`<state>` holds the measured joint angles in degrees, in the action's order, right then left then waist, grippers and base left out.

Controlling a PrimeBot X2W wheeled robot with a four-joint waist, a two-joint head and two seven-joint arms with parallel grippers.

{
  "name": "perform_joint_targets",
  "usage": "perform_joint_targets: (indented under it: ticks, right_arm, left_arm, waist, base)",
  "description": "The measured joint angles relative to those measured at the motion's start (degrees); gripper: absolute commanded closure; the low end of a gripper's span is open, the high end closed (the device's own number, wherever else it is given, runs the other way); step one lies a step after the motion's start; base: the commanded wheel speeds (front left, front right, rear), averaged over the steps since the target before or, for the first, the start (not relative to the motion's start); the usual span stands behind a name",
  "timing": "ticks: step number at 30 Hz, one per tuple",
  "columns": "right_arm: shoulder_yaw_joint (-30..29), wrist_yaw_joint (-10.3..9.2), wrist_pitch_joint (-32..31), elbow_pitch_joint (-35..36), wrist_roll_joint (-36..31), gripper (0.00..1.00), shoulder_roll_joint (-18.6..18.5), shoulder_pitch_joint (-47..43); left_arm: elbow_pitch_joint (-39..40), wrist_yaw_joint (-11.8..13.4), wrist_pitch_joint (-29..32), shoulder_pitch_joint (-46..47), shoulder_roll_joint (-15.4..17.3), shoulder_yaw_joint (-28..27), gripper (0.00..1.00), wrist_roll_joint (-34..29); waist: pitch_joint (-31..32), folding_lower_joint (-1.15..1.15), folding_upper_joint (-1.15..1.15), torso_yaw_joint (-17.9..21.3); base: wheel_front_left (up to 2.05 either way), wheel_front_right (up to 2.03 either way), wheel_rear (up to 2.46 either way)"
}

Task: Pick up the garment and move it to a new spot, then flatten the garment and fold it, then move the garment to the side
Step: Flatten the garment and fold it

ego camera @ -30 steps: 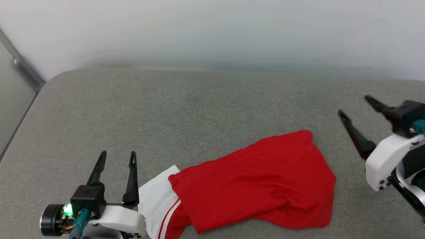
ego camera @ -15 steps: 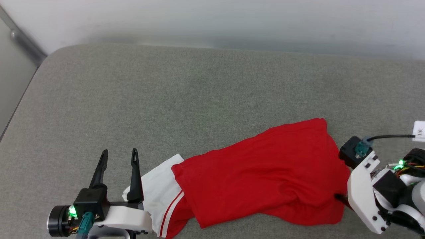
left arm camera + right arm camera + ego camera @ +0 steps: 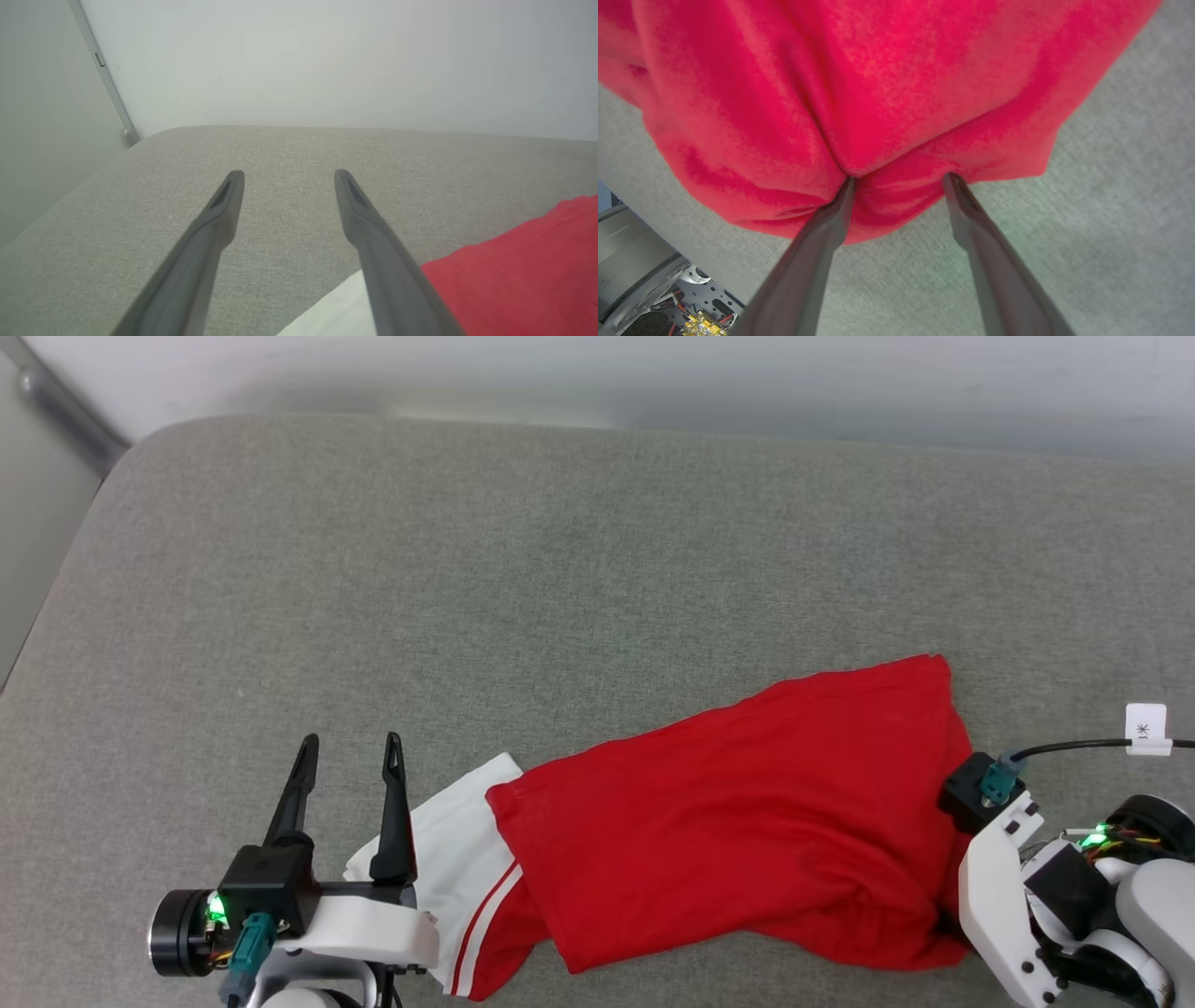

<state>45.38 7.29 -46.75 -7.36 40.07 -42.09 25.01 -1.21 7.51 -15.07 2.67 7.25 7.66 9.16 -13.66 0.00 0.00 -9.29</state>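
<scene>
Red jersey cloth, the garment (image 3: pixel 747 821), lies crumpled on a grey woven cushion (image 3: pixel 467 569), toward 5 o'clock in the head view and slanting from 8 o'clock up to 2 o'clock; its white sleeve (image 3: pixel 457 840) with red stripe trim sticks out at the 8 o'clock end; no lettering shows. The left gripper (image 3: pixel 350 742) sits at 7 o'clock, fingers spread apart and holding nothing, pointing to 12 o'clock, its inner finger over the sleeve's edge. The right gripper (image 3: pixel 900 178) is at the garment's 4 o'clock end; in its wrist view the fingers stand wide apart, both tips meeting the cloth's edge, one pressed into a crease; nothing is clamped between them.
</scene>
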Motion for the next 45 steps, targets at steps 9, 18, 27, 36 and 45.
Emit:
perform_joint_targets:
  ticks: [9,18,27,36,45]
  right_arm:
    - [1.4,0.12,10.0,1.4,4.1,1.00,0.9,0.4]
    - [-4.2,0.22,12.2,12.3,6.3,1.00,-2.2,0.9]
    - [-13.7,0.22,9.2,16.2,5.8,1.00,-2.4,8.2]
    - [-10.3,0.21,6.2,10.1,1.4,1.00,7.1,25.5]
    - [4.3,0.22,15.6,-13.9,-3.4,1.00,21.7,40.6]
  left_arm:
    - [-0.6,-2.5,0.0,-1.8,-1.7,-2.8,0.00,-2.2]
    - [-0.3,-3.6,0.0,-5.1,-2.7,-4.6,0.00,-3.4]
    - [0.1,-5.0,0.0,-5.1,-3.6,-4.7,0.00,-4.0]
    - [0.5,-5.6,0.0,-1.7,-4.1,-4.0,0.00,-3.7]
    - [0.4,-5.7,0.0,4.1,-4.3,-1.4,0.00,-1.7]
  waist:
    - [3.9,0.00,0.00,2.1]
    - [7.7,0.00,0.00,4.8]
    - [6.9,0.00,0.00,2.9]
    - [1.4,0.00,0.00,0.3]
    - [-6.0,0.01,0.00,-2.3]
  base:
    - [0.00,0.00,0.00]
    - [0.00,0.00,0.00]
    - [0.00,0.00,0.00]
    - [0.00,0.00,0.00]
    - [0.00,0.00,0.00]
